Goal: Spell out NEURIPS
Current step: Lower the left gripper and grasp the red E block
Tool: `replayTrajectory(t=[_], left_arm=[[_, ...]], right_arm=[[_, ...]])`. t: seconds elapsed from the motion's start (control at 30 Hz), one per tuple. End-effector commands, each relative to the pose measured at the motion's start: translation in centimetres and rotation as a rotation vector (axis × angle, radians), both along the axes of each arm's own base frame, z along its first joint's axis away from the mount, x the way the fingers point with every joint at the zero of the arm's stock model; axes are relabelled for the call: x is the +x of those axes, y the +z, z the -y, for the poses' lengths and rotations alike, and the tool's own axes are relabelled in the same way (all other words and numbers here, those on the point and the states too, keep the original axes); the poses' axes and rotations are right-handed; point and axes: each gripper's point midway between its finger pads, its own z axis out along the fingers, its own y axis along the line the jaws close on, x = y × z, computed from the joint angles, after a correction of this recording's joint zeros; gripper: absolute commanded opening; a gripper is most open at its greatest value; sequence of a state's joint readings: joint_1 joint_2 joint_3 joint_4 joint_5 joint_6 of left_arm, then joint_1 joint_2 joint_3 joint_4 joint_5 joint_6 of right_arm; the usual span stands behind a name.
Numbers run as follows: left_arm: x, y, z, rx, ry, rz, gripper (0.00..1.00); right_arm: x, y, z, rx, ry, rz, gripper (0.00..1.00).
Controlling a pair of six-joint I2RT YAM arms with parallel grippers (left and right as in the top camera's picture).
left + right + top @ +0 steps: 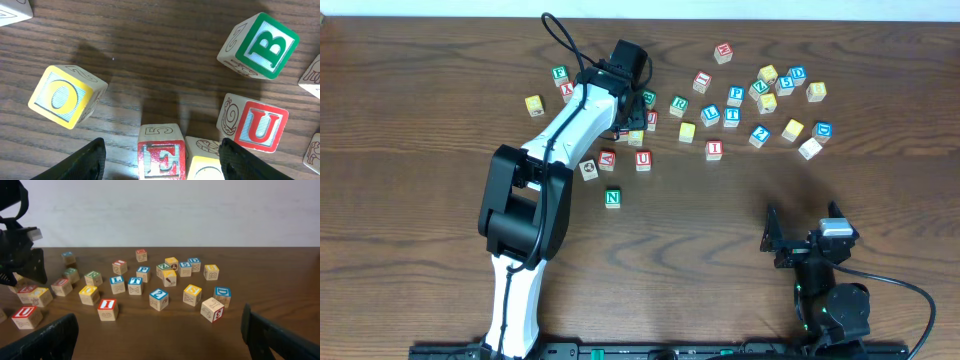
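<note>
Squarely between fingers (pixel 86 161), E cube (pixel 161 159), letter up.

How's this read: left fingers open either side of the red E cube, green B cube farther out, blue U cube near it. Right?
Not quite. The U cube is red, not blue, as the left wrist view shows. The rest holds: the left fingers stand open either side of the red E cube, with the green B cube farther out.

Even bright light, soft shadows
</note>
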State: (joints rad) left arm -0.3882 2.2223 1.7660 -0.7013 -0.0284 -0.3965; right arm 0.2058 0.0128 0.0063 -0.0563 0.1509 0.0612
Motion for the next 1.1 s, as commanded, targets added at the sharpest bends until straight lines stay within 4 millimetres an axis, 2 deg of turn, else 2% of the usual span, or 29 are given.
replayTrajectory(t=[0.0,0.47,0.77,1.07], left_arm=[[0.1,-0.8,-0.5,0.019,0.017,-0.012,0.71],[-1.0,-2.3,-0.9,0.034,0.017,-0.046,0.72],[-0.7,-2.2,-0.8,0.028,0.017,-0.032,0.71],[-1.2,-2.4,-1.0,0.037,0.017,-0.053,0.72]], right_arm=[[0.0,-0.1,0.3,0.011,-0.014,-0.002,0.99],[0.0,-0.1,0.3,0.011,-0.014,-0.002,0.99],[0.0,-0.1,0.3,0.012,-0.015,-0.002,0.99],[0.0,-0.1,0.3,0.012,-0.015,-0.002,0.99]])
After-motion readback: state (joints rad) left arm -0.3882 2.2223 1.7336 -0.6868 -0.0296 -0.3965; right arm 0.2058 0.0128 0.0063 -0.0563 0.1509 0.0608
